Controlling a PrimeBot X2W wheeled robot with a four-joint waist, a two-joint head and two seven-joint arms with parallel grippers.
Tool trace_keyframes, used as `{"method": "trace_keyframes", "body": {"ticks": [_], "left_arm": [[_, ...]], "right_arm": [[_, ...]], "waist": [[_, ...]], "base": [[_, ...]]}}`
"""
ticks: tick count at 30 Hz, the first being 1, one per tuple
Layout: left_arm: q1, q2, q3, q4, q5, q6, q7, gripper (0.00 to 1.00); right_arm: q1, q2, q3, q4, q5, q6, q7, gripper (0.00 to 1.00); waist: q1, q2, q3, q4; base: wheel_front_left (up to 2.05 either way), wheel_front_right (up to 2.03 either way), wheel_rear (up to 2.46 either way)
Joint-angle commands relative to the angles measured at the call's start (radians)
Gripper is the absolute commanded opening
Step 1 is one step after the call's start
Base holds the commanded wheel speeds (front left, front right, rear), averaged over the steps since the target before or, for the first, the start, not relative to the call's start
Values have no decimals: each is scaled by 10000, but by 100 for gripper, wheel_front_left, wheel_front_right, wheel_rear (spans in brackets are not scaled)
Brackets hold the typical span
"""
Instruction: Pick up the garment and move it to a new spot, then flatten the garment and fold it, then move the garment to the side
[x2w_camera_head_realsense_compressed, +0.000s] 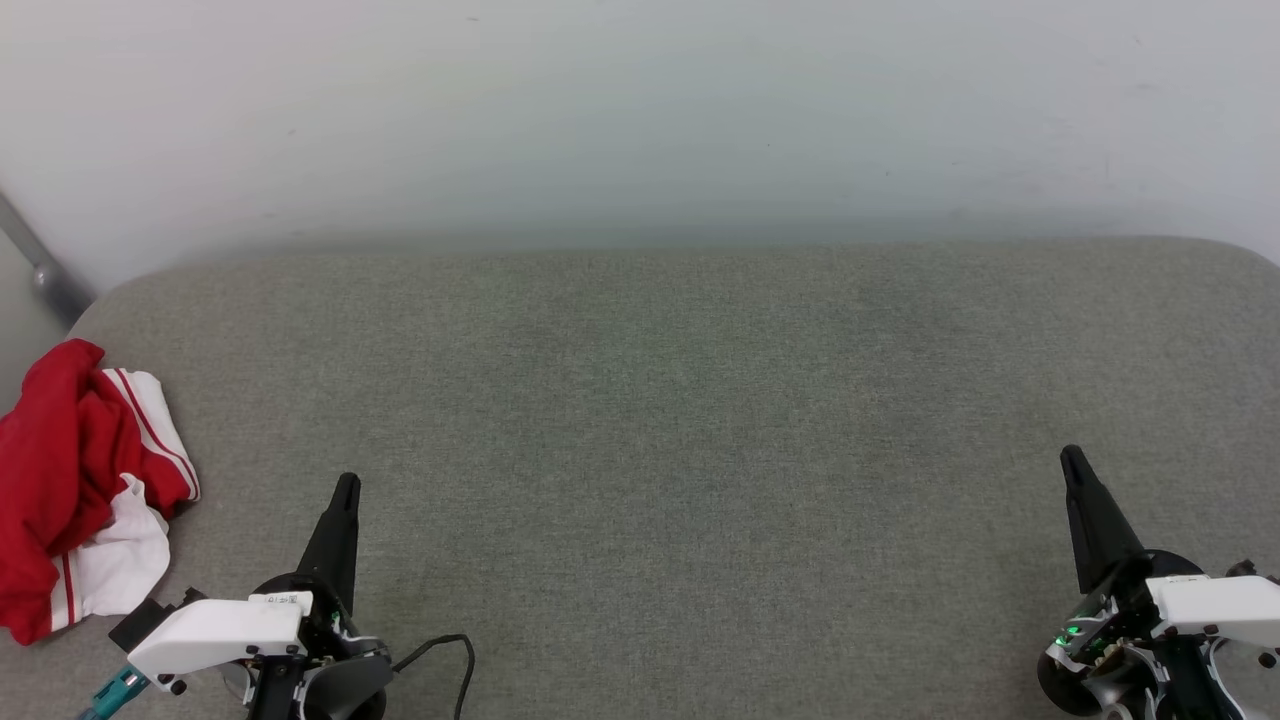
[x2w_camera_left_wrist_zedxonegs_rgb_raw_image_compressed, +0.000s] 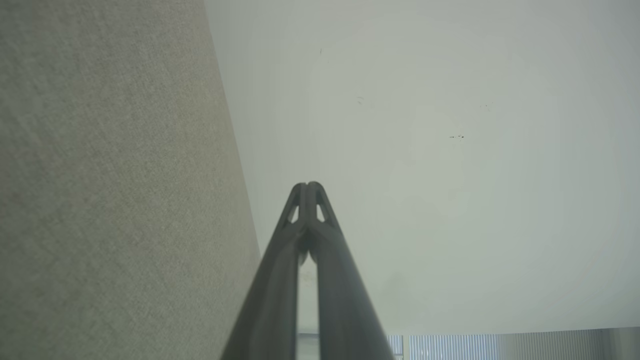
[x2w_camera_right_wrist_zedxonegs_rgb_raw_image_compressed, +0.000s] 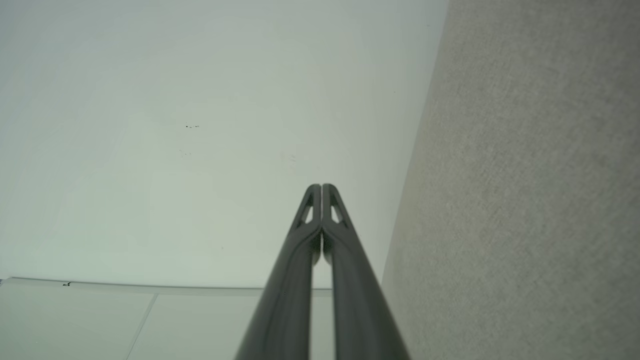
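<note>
Plainly, nothing of the task looks done yet. The garment (x2w_camera_head_realsense_compressed: 75, 490) lies in a crumpled heap at the far left edge of the grey bench (x2w_camera_head_realsense_compressed: 700, 450), its red body bunched up with a white, red-striped sleeve turned out on top (no lettering shows from this side). Part of it runs off the left side of the head view. The left pincer (x2w_camera_head_realsense_compressed: 346, 484) sits low at the near left, near the heap but not touching it, with its two dark fingers pressed together on nothing. The right pincer (x2w_camera_head_realsense_compressed: 1071, 457) sits well apart at the near right, likewise closed and empty. By my reading, the pick-up, the move to a new spot, the flattening, the folding and the last shift aside all remain to do.
</note>
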Motion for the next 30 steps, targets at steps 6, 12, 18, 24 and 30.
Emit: {"method": "trace_keyframes", "body": {"ticks": [6,12,18,24,30], "left_arm": [[-78,-13,46,9,23,-32,11,0],[-78,-17,51,9,28,-32,16,0],[-78,-20,55,8,34,-32,21,0],[-78,-23,58,8,38,-32,27,0],[41,-42,-286,72,57,8,-216,100]], "right_arm": [[-93,32,-32,21,-66,29,27,0],[-94,40,-42,22,-70,29,37,0],[-96,46,-51,21,-76,29,50,0],[-97,54,-60,21,-89,29,60,0],[128,52,56,11,-136,-2,-163,100]], "waist": [[0,0,0,0],[0,0,0,0],[0,0,0,0],[0,0,0,0],[0,0,6,-4]], "base": [[0,0,0],[0,0,0],[0,0,0],[0,0,0],[0,0,0]]}}
